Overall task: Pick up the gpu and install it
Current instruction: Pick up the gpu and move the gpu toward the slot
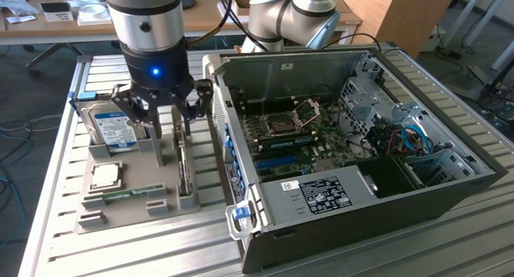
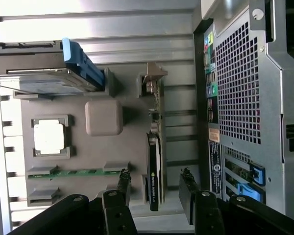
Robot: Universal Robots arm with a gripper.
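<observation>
claw (image 1: pixel 171 131) spread apart, holding nothing, hanging low over the grey holder tray (image 1: pixel 132 214) on the slatted surface (image 1: pixel 161 253). gpu (image 1: pixel 185 171) stands on edge in its tray slot, lined up between my fingers, just beside the open computer case (image 1: pixel 362 217). blue-labelled hard drive (image 1: pixel 112 127) stands on the exterior view's left of it.

The end effector (image 1: pixel 171 131) partly hides the gpu (image 1: pixel 185 171).

Gpu (image 2: pixel 155 152): one.
Hard drive (image 1: pixel 112 129): one, blue-labelled.
Processor chip (image 1: pixel 106 176): one.
Memory stick (image 1: pixel 122 196): one, green.
Parts tray (image 1: pixel 136 215): one, grey.
Computer case (image 1: pixel 362 223): one, open-sided.
Gripper (image 2: pixel 155 177): one, two-fingered.
</observation>
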